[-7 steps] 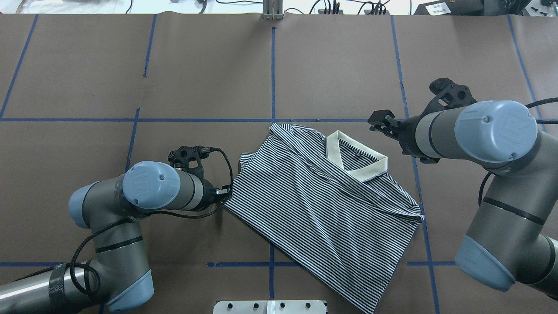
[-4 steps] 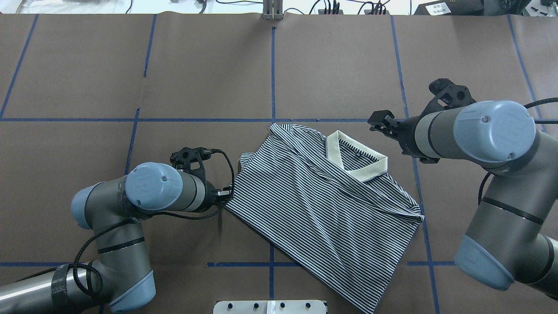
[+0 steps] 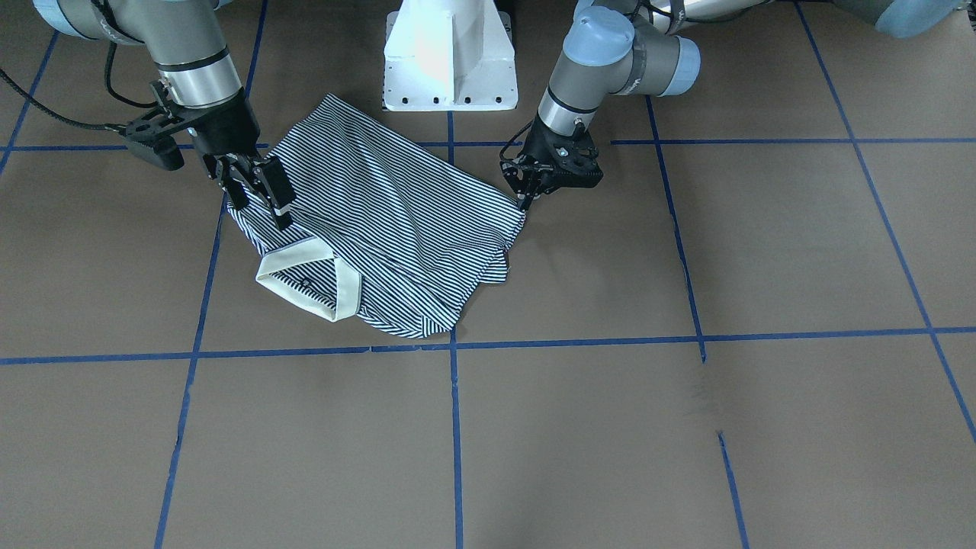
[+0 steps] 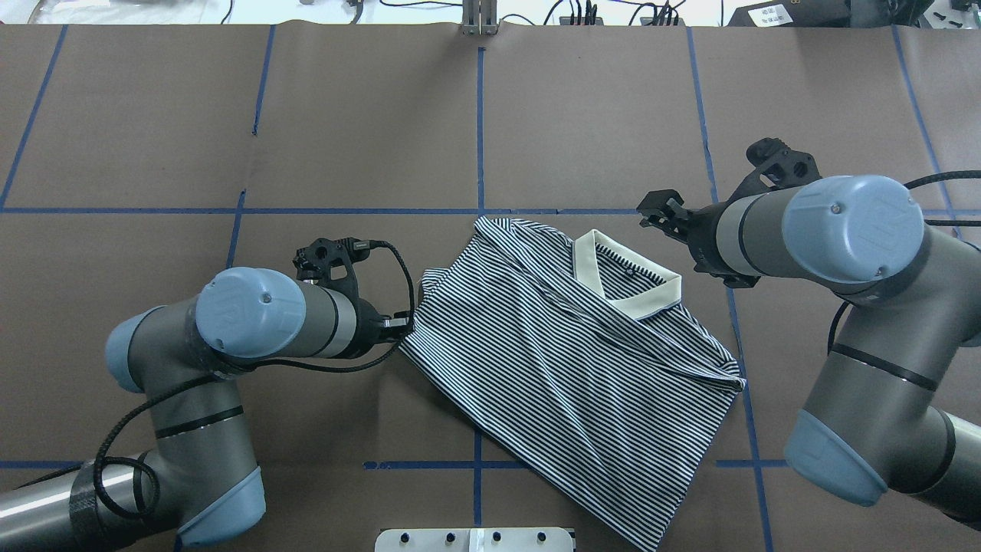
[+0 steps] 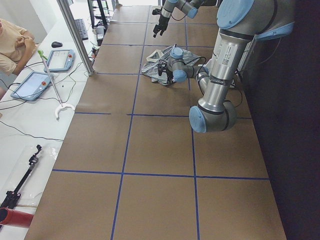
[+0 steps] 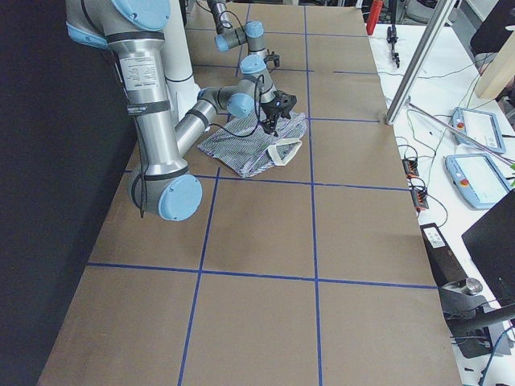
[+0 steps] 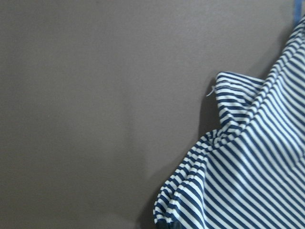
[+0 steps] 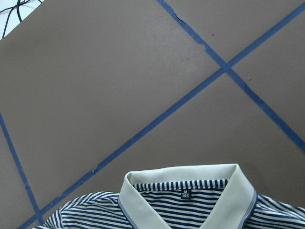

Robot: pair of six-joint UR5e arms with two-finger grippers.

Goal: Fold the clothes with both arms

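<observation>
Arms shifted a little; polo shirt (image 4: 567,360) lies unmoved between them.
Left gripper (image 3: 526,197) is pinched on the shirt edge farthest from the collar (image 4: 628,280), its elbow swung outward. Right gripper (image 3: 258,191), fingers spread and empty, has edged closer beside the collar.

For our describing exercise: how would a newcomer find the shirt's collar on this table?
Start at the brown table with its blue tape grid; a striped shirt lies near the middle. At the shirt's end nearest the right gripper sits the collar: the only plain cream band among navy-and-white stripes.
</observation>
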